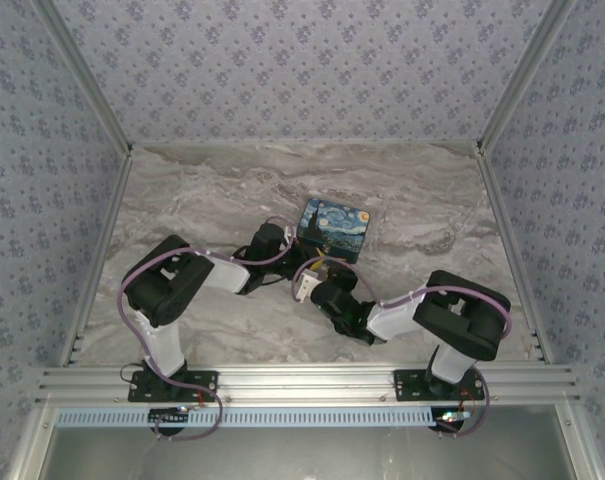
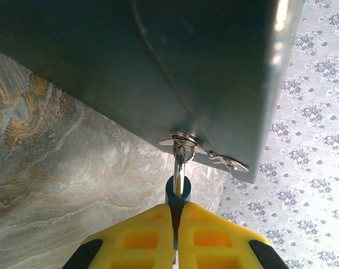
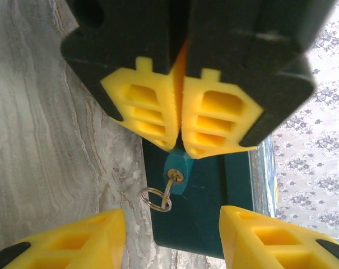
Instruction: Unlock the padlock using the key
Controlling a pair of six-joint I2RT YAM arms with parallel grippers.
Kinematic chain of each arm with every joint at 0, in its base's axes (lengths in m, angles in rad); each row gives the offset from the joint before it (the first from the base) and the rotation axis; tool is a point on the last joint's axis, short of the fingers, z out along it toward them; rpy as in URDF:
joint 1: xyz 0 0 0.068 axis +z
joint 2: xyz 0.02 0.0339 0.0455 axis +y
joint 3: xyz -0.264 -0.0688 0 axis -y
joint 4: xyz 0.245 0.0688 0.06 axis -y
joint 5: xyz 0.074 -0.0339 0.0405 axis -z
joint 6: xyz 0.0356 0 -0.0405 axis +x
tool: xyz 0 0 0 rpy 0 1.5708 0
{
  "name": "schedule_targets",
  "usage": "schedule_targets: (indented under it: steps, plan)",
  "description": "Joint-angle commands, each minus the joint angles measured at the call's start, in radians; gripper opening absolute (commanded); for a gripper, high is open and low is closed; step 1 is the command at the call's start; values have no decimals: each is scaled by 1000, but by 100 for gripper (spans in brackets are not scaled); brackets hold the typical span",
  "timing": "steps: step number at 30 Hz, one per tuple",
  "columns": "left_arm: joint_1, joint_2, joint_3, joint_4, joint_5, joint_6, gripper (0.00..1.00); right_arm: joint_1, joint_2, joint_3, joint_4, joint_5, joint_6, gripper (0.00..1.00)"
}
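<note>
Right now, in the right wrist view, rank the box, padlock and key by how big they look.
1. box, largest.
2. padlock, partly hidden in the left gripper.
3. key with its ring; close to the padlock's visible part, so that order is unsure.

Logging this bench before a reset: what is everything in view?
box: one, starry blue-and-yellow top, dark teal sides, mid-table.
hasp: one, silver, on the box's side.
padlock: one, teal, shackle through the hasp.
key: one, brassy, in the padlock's keyhole.
key ring: one, silver, on the key.
table: one, grey marble, under everything.
walls: three, pale floral, around the table.
left fingers: two, yellow, shut on the padlock.
right fingers: two, yellow, open, near the key ring.
</note>
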Motion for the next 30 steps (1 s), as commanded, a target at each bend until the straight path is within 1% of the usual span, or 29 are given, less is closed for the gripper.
schedule_targets:
  steps: [1, 5, 7, 10, 18, 20, 26, 30]
  plan:
    - [5, -27, 11, -7, 19, -7, 9, -12, 7, 29, 42, -25, -13, 49]
    - [6, -26, 16, -12, 19, -8, 9, -22, 8, 33, 49, -38, -12, 45]
    - [6, -26, 17, -15, 20, -6, 9, -25, 8, 35, 49, -41, -11, 41]
    - [6, -24, 18, -17, 21, -6, 9, -25, 8, 35, 51, -44, -5, 32]
    - [5, -27, 18, -19, 21, -5, 9, -30, 5, 36, 47, -49, 13, 5]
    - [5, -27, 19, -20, 21, -6, 9, -31, 2, 36, 47, -47, 15, 0]
    - [6, -27, 17, -22, 20, -5, 9, -32, -12, 33, 34, -52, 55, 0]
    - [6, -27, 16, -22, 18, -6, 9, -31, -38, 35, 5, -58, 117, 0]
